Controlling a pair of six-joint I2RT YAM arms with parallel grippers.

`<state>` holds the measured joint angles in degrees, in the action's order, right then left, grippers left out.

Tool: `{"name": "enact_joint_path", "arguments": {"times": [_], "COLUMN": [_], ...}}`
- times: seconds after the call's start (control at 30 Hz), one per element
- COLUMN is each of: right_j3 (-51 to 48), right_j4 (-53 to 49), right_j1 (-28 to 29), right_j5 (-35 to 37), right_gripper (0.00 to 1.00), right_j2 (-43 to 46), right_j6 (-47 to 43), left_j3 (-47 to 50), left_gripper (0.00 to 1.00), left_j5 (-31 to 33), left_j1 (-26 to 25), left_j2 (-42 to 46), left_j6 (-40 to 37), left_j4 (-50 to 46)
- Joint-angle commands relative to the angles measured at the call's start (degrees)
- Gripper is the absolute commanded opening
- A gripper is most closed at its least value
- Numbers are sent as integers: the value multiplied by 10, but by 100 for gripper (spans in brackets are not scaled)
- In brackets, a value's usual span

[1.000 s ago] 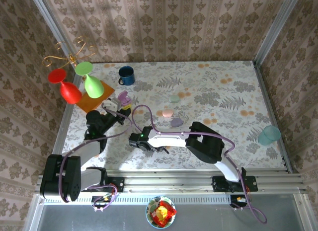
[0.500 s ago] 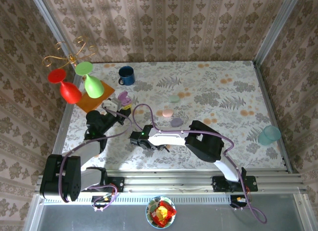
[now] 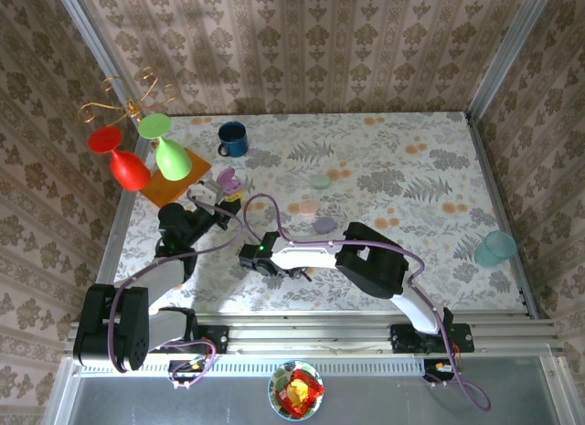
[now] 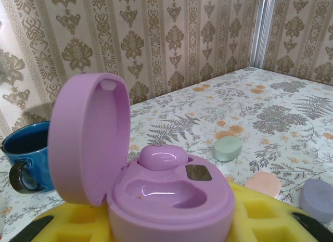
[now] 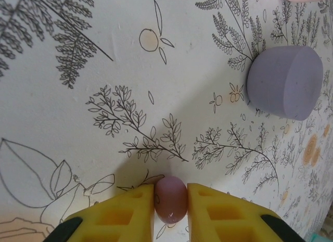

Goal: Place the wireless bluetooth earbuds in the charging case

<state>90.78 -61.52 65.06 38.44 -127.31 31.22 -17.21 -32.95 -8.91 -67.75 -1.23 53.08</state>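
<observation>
We could read no text, label, brand, number or sign anywhere: not on the open purple charging case (image 4: pixel 171 200), the pink earbud (image 5: pixel 170 198), the blue mug (image 4: pixel 26 153), the floral tablecloth (image 5: pixel 78 122) or the patterned wallpaper (image 4: pixel 182 39).

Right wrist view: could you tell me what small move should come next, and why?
Probably lift gently: the right gripper pinches the purple earbud on the table, and the open purple charging case has one empty well.
</observation>
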Motion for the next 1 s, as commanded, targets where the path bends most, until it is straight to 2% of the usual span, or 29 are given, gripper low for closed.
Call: {"name": "enact_joint_path", "arguments": {"times": [0.0,0.17,0.33,0.53,0.83,0.97], "right_j3": [5,-13,-95,-193,-323,-357], "right_j4": [-3,22,128,265,484,559], "right_j1": [-4,-7,-29,-71,-158,-177], "right_j5": [9,3,-55,-173,-392,-449], "right_gripper": [21,21,21,21,21,21], "right_j2": [0,37,139,284,460,512], "right_j6": [2,-2,-10,-22,26,41], "left_j3": [10,13,18,21,3,0], "left_gripper": [19,19,19,18,19,19], "left_j5": [-9,-16,-24,-55,-52,-63], "left_j1": [5,4,3,-10,-90,-115], "left_j2": [7,0,-19,-62,-115,-142], "left_j6": [-4,-6,-2,15,-32,-45], "left_j4": [14,27,63,138,175,200]}}
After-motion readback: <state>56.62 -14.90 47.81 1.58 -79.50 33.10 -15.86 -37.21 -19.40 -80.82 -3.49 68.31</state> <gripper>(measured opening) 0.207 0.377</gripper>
